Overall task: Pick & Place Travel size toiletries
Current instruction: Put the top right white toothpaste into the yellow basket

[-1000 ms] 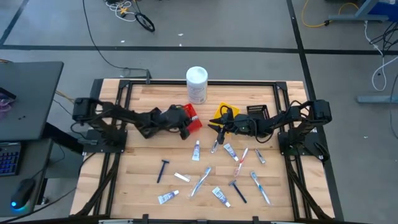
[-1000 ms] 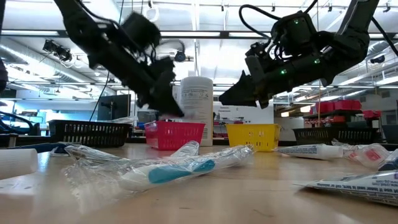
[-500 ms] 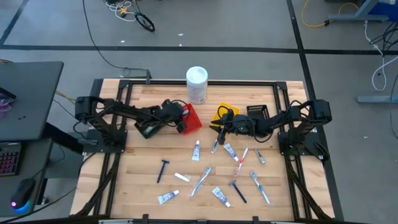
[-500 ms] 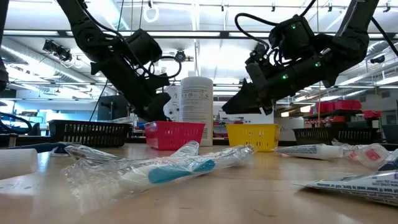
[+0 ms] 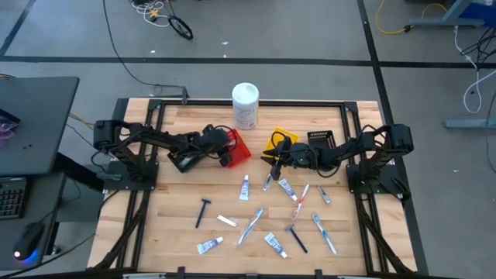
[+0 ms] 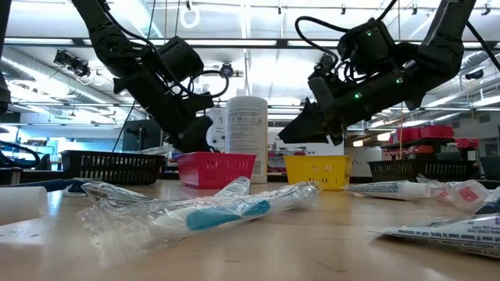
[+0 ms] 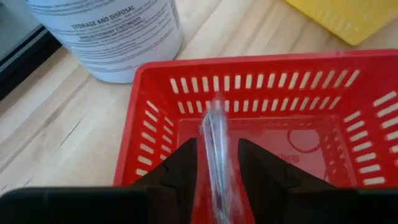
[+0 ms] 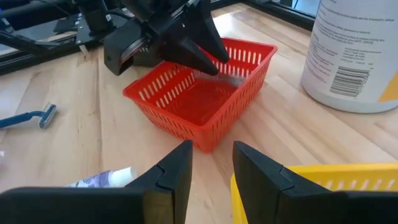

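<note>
My left gripper [image 5: 226, 153] is above the left end of the red bin [image 5: 240, 146], fingers slanting down into it and part open, letting go of a slim silvery tube [image 7: 214, 127]. The right wrist view shows its tips [image 8: 216, 68] inside the bin's rim. My right gripper [image 5: 269, 164] hovers open and empty near the yellow bin [image 5: 277, 141], above a toothpaste tube [image 5: 244, 187]. More toiletries lie flat on the near half of the table: a blue razor [image 5: 203, 211], a wrapped toothbrush [image 5: 249, 226], another toothpaste tube [image 5: 274, 244]. My left gripper is letting the silvery tube drop from between its two fingers [image 7: 183, 168]. The fingers come slanting down from the table's left. The tube's far end [image 7: 213, 112] sticks out past the fingertips over the red bin's floor. I cannot tell whether that end touches the bin.
A tall white canister [image 5: 245, 105] stands behind the red bin near the far edge. A black bin [image 5: 320, 139] sits to the right of the yellow one. The dark frame rails [image 5: 136, 194] run along the table's sides. Bare wood [image 5: 178, 201] shows at the near left.
My left gripper drew back a little toward the table's left, from over the middle of the red bin to over its left end. It tipped further down, then held still. The right gripper stayed almost where it was.
</note>
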